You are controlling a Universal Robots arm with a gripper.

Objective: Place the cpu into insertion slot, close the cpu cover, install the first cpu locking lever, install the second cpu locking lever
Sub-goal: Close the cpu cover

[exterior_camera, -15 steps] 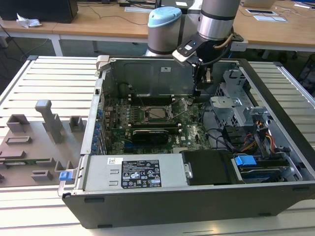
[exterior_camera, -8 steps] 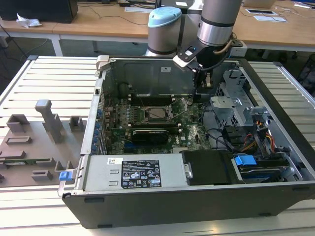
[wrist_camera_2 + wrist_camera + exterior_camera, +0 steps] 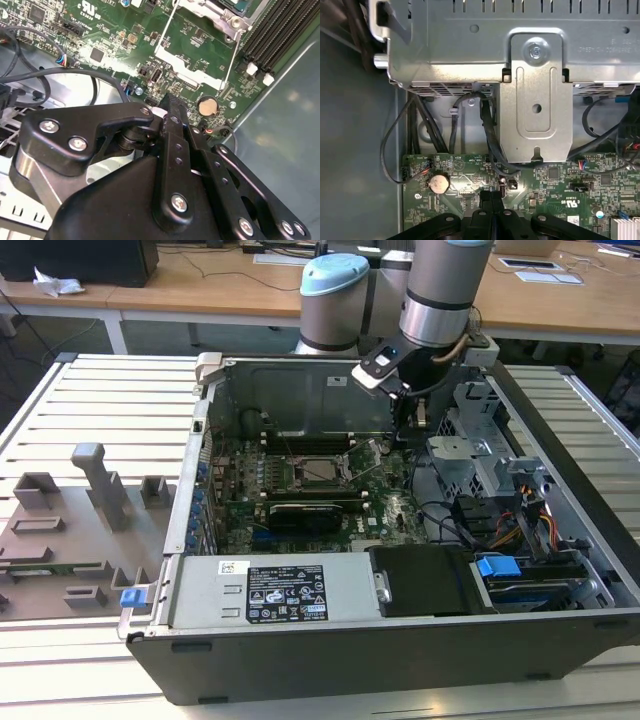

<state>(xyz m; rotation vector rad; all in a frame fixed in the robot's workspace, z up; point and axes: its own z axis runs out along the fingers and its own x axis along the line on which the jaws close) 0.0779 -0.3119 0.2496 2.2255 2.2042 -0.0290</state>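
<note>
Gripper (image 3: pixel 170 102) fully closed, fingers pressed together, gripping nothing, its tips near one coin cell (image 3: pixel 207 106) on the green board (image 3: pixel 190 55). Two wire locking levers (image 3: pixel 166 27) stand clear of the insertion slot (image 3: pixel 296 473). One cpu (image 3: pixel 319 471), square and silvery-grey, lies in that slot, framed by the cpu cover (image 3: pixel 216 11).

Exterior view: high, oblique, whole case (image 3: pixel 400 650). Wrist views: close over the motherboard (image 3: pixel 200 50), seemingly its 2 o'clock corner. Both share the coin cell (image 3: pixel 207 106) (image 3: pixel 439 183).
</note>
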